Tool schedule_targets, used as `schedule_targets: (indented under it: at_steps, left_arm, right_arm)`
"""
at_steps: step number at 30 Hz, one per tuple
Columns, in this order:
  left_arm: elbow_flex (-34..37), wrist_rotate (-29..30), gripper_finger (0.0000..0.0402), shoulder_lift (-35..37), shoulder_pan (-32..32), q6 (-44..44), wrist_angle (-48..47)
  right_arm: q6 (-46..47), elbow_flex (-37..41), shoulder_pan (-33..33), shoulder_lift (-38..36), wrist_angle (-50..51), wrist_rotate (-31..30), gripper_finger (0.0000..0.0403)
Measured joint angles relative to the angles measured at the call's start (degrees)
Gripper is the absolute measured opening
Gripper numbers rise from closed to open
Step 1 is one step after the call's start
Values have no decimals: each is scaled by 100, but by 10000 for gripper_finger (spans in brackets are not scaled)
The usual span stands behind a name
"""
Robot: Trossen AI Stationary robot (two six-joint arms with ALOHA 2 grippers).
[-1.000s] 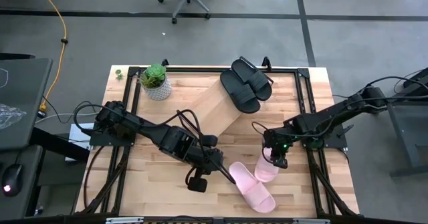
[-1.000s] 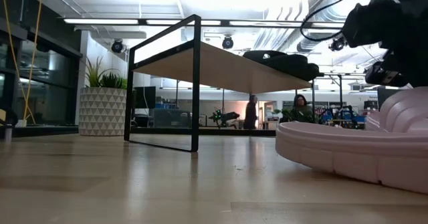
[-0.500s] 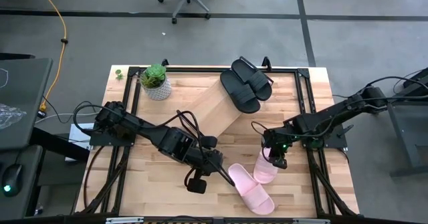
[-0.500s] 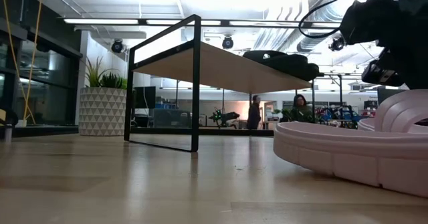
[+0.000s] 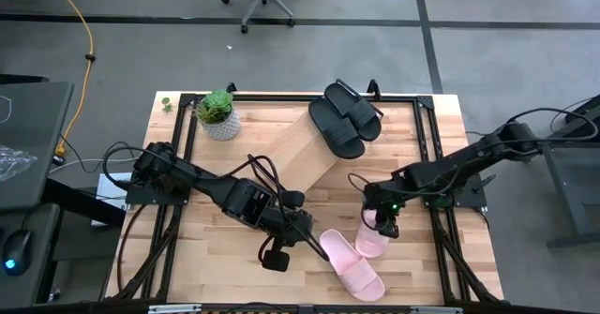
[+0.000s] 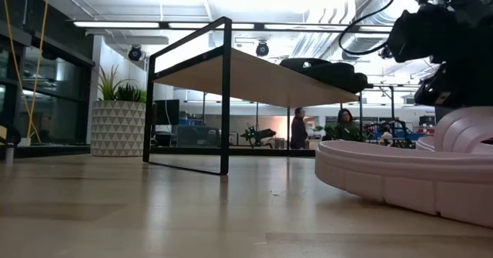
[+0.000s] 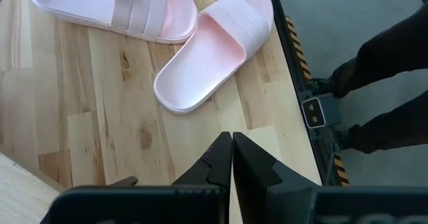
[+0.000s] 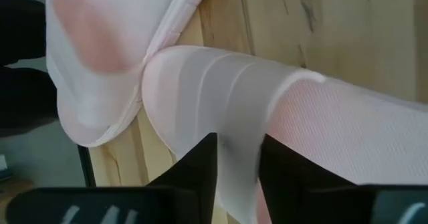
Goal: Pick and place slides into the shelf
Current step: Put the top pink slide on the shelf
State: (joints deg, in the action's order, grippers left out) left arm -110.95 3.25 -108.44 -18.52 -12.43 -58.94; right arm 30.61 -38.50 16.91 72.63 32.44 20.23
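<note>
right gripper [image 5: 387,222] part open around ribbed strap, apparently, of pink slide [image 5: 373,239].

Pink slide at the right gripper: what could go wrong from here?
The right gripper is set to pinch only the strap of one pink slide, so it may swing or slip when lifted. That slide touches the second pink slide and could drag it toward the table edge. The black slides fill the shelf's upper end, so a clumsy placement might knock them. The left gripper, shut, waits beside the pair, close to any swing.
</note>
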Motion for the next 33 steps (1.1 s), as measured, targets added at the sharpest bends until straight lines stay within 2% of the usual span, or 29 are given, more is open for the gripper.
schedule_targets:
  at_steps: [5,9,13,20,33]
  left_arm:
    - [2,0,3,0,-2,2,-9]
    - [2,0,3,0,0,6,-20]
    - [2,0,3,0,0,11,-59]
    - [1,44,3,0,13,17,-135]
    - [0,44,3,0,13,65,-129]
  right_arm:
    - [43,0,0,206,-374,115,112]
    - [-41,0,37,391,-495,251,112]
    - [-138,0,112,465,-493,272,87]
    - [-214,0,114,466,-484,378,7]
    - [6,0,111,466,-451,376,2]
